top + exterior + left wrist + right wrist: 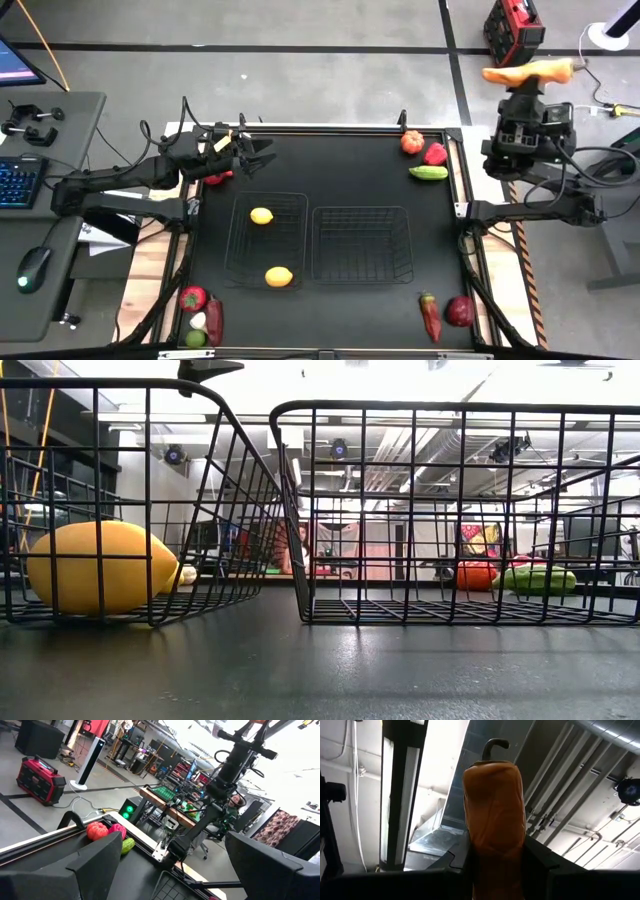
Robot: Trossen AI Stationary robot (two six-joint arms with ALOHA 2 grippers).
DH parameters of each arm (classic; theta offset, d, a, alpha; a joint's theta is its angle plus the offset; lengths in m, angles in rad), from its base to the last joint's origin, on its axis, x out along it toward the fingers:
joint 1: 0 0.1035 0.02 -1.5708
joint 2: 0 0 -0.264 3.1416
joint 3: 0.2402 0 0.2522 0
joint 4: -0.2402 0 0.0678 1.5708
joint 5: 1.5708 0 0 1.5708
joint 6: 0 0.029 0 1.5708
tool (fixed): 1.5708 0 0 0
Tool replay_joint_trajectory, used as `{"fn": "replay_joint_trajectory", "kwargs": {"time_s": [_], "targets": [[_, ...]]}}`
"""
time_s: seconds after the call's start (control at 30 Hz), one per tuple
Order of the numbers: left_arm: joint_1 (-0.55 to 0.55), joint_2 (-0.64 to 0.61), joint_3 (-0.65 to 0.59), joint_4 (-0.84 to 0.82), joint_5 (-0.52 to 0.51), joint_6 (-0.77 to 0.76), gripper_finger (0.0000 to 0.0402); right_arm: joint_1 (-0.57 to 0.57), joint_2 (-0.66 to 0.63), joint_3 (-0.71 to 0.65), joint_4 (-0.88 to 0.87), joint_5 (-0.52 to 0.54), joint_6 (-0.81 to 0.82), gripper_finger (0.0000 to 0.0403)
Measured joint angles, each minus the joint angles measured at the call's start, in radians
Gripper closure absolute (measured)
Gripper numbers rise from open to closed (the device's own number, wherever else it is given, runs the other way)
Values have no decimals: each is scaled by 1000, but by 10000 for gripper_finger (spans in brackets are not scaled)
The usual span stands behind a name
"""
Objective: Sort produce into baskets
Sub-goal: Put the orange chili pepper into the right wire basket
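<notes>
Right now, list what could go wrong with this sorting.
The right claw grips an orange pepper high up, off beyond the table's right edge; a slip would probably drop it on the floor.

Its nearest basket lies across the table, a long carry.

We're in a robotics lab/workshop, not a home. The black work table (330, 170) is our landmark: bare concrete floor w/ dark tape lines runs beyond it. Beside the table's left edge sits a desk w/ keyboard (20, 182) and mouse (33, 266). Past its far right corner, a red portable unit (512, 28) on the floor. Beyond the table we see more benches, monitors, cables, and overhead exposed ducts and pipes (600, 815).
</notes>
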Motion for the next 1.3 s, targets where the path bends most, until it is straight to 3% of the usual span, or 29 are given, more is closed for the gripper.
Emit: {"fn": "replay_joint_trajectory", "kwargs": {"time_s": [0.3, 0.47, 0.57, 0.77, 0.9, 1.3], "targets": [[0, 0, 0, 0, 0, 0, 57, 0, -20, -1, -109, 7, 0, 307], [0, 0, 0, -6, 0, 0, 57, 0, -66, -1, -506, 94, 52, 307], [0, 0, 0, -6, 0, 0, 57, 0, -50, -1, -633, 114, 113, 307], [0, 0, 0, -6, 0, 0, 57, 0, 102, 28, -480, 119, 161, 307], [0, 0, 0, -6, 0, -10, 57, -16, 181, 99, -484, 165, 138, 307], [0, 0, 0, -6, 0, -10, 57, -79, 158, 131, -664, 4, 225, 307]]}}
